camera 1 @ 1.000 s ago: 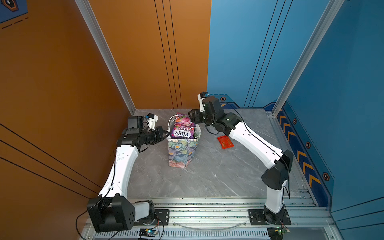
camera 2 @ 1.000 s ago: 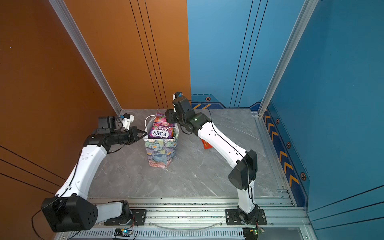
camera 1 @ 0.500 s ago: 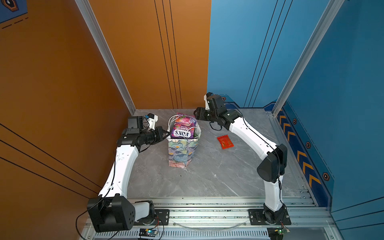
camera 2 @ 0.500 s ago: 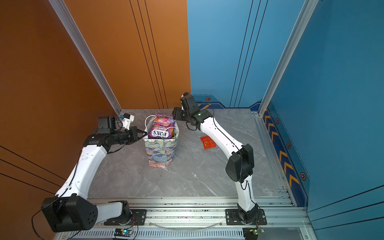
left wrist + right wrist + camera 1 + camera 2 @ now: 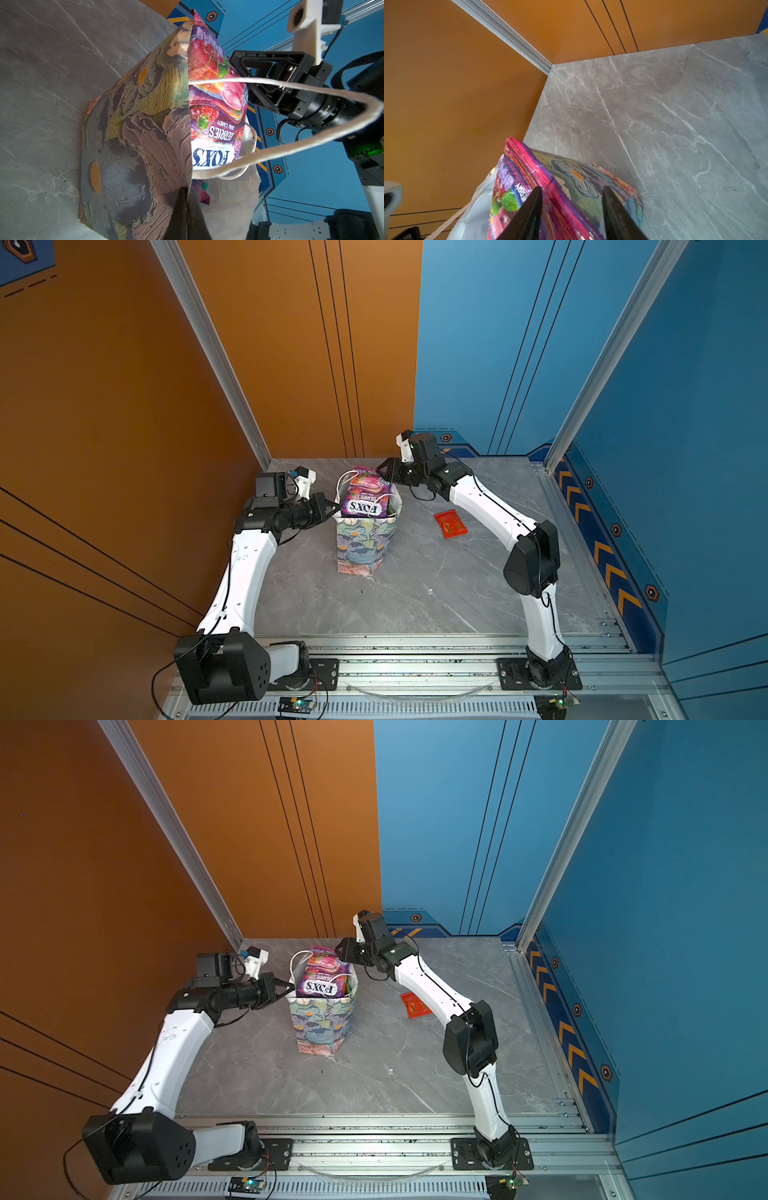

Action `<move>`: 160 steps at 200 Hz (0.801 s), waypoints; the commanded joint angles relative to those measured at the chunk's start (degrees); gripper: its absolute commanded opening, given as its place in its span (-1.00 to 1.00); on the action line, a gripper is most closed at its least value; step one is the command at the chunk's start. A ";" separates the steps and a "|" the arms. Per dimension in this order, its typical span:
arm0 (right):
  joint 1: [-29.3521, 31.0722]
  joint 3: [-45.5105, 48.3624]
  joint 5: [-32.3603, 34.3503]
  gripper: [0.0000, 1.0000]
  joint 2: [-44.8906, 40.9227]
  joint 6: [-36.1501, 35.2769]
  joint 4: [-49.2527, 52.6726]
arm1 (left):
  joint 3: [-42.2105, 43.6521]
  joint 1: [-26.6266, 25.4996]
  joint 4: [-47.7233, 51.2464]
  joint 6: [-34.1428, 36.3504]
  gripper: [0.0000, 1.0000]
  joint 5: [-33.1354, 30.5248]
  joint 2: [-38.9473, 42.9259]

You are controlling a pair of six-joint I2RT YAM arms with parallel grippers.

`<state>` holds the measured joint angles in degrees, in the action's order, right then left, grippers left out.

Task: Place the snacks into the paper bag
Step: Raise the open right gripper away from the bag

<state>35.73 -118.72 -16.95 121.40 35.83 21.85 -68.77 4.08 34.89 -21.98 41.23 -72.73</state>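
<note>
The left gripper [image 5: 289, 987] is closed on the left rim of the paper bag [image 5: 365, 543], pinching the wall where it meets the white lining. This seems to be what holds the mouth steady and open. The bag stands upright on the grey table [image 5: 415, 593], near the middle and toward the back. Its mouth is filled by the purple FOX'S packet [image 5: 363, 499], which stands on end with its long axis running up the bag and its sealed top edge poking above the rim. The right gripper [image 5: 572, 188] hovers at that top edge from the back right. Its fingers are parted, straddling the pink seal and the bag wall beside it and clamping nothing, as far as the right wrist view shows. Further right, well apart from the bag, a red packet [image 5: 451, 524] lies flat on the table just beside the right forearm, with its long axis running roughly front to back. It lies to the right of the pincer and lower, toward the front. The right arm is far nearer to it, so fetching it is probably that arm's job.
</note>
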 commanded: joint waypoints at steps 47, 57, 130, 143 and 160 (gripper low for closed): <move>3.18 -1.52 4.11 -0.19 -4.29 -5.25 2.70 | 0.28 0.30 -0.30 0.00 -1.00 1.28 0.43; 3.62 -1.61 5.14 -0.19 -4.82 -6.05 3.39 | 0.27 0.27 -0.37 0.00 -1.00 1.33 0.48; 6.34 -1.61 9.08 -0.12 -7.58 -8.56 6.27 | 0.21 0.16 -0.38 -0.13 -1.00 1.53 0.52; 6.71 -1.60 8.96 -0.17 -7.65 -8.67 6.58 | 0.17 0.16 -0.33 -0.08 -1.00 1.57 0.64; 7.19 -1.61 8.70 -0.30 -7.50 -8.67 6.87 | 0.10 0.14 -0.33 -0.16 -1.00 1.52 0.74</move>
<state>42.33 -118.89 -9.08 115.55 28.36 26.46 -68.77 4.08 34.87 -22.00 41.23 -72.75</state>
